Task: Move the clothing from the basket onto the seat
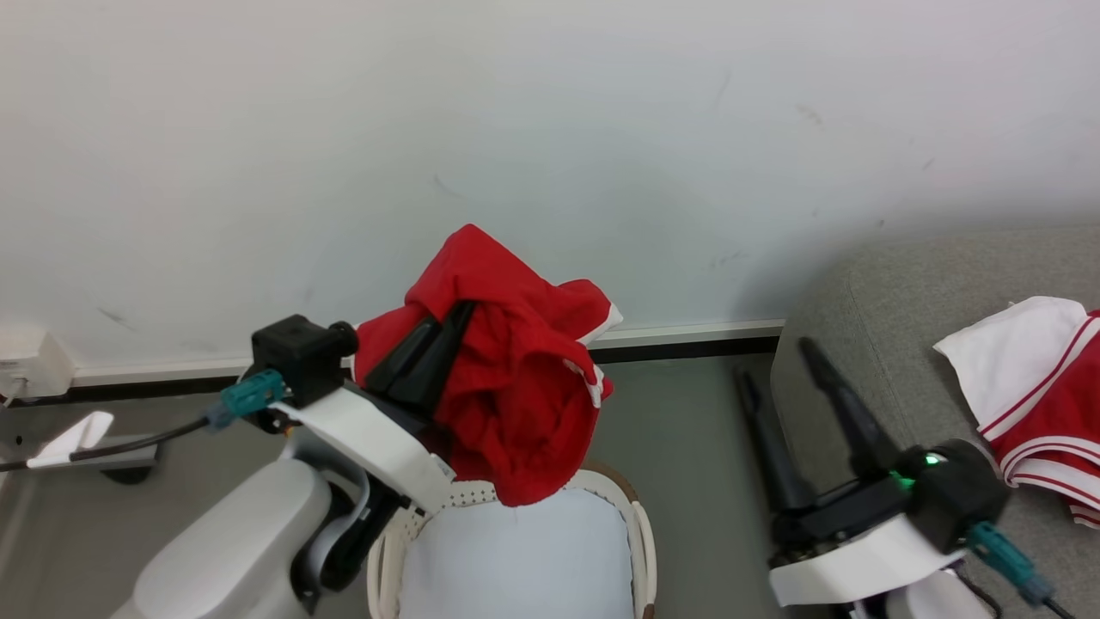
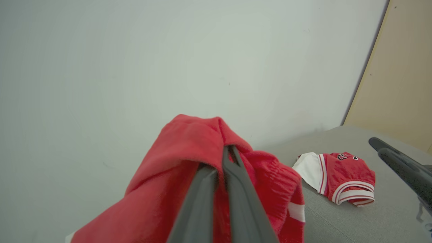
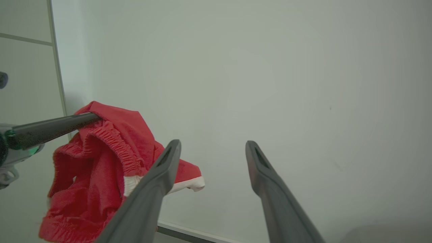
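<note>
A red garment (image 1: 507,387) with white trim hangs in the air above the cream basket (image 1: 640,537), whose pale bottom shows bare. My left gripper (image 1: 451,322) is shut on the top of this clothing (image 2: 189,158), its two dark fingers (image 2: 233,175) pressed together in the fabric. The same piece (image 3: 98,162) hangs from that gripper at the left of the right wrist view. A second red and white garment (image 1: 1040,395) lies on the grey seat (image 1: 894,292) at the right, seen too as a folded top (image 2: 341,177). My right gripper (image 1: 778,361) stands open beside the seat, nothing between its fingers (image 3: 162,172).
A pale wall (image 1: 550,129) with a dark skirting strip (image 1: 687,348) stands close behind the basket and seat. Grey floor (image 1: 687,438) lies between them. A white box (image 1: 30,361) and cable sit at the far left by the wall.
</note>
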Controlling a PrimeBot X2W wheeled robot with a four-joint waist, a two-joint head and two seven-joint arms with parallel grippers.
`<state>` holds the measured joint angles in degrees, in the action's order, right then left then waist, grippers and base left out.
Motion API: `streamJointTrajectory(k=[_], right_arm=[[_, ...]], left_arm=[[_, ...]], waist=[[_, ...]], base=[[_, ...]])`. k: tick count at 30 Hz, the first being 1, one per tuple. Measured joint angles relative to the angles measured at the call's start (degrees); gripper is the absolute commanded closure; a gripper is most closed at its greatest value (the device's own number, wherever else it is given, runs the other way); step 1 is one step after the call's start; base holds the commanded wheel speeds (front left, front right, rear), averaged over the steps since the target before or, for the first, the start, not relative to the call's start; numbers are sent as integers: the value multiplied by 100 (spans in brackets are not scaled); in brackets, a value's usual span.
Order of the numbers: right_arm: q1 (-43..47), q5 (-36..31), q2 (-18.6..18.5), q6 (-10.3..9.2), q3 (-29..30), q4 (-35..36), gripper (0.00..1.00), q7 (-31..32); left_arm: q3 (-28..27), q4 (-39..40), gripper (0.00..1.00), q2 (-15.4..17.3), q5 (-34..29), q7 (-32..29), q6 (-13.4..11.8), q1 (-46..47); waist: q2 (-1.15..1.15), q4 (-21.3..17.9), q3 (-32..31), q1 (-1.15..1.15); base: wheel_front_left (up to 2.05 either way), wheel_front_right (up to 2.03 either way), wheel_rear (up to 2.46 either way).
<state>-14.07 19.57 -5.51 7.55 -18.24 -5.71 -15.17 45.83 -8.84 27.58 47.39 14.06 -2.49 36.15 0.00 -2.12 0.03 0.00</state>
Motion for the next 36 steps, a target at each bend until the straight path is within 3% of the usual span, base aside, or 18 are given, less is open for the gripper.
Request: streamJointTrajectory(k=[12,20,27,28,30,36], right_arm=[[-825,477,-119,0,-1695,-1122,0,0],[-1285,909,-138,0,-2379,-2284,0,0],[-1517,1257,-116,0,-2643,-2838,0,0],[-1538,1292,-111,0,-2651,-2870,24,0],[-1557,1351,-102,0,-2666,-2896,99,0],[-1600,1455,-74,0,-2557,-2822,100,0]], left_arm=[[304,-153,100,-297,-59,5,144,-37],[706,-125,100,-610,-153,-98,321,-41],[913,-34,100,-768,-155,-193,403,-59],[924,-23,100,-777,-155,-194,421,-64],[926,-20,100,-772,-154,-197,419,-76],[915,-62,100,-722,-151,-213,369,-108]], waist=[[0,237,-38,0],[0,616,-107,0],[0,940,-167,0],[0,975,-170,0],[0,1032,-171,0],[0,1067,-140,0]], base=[[0,0,0],[0,0,0],[0,0,0],[0,0,0],[0,0,0],[0,0,0]])
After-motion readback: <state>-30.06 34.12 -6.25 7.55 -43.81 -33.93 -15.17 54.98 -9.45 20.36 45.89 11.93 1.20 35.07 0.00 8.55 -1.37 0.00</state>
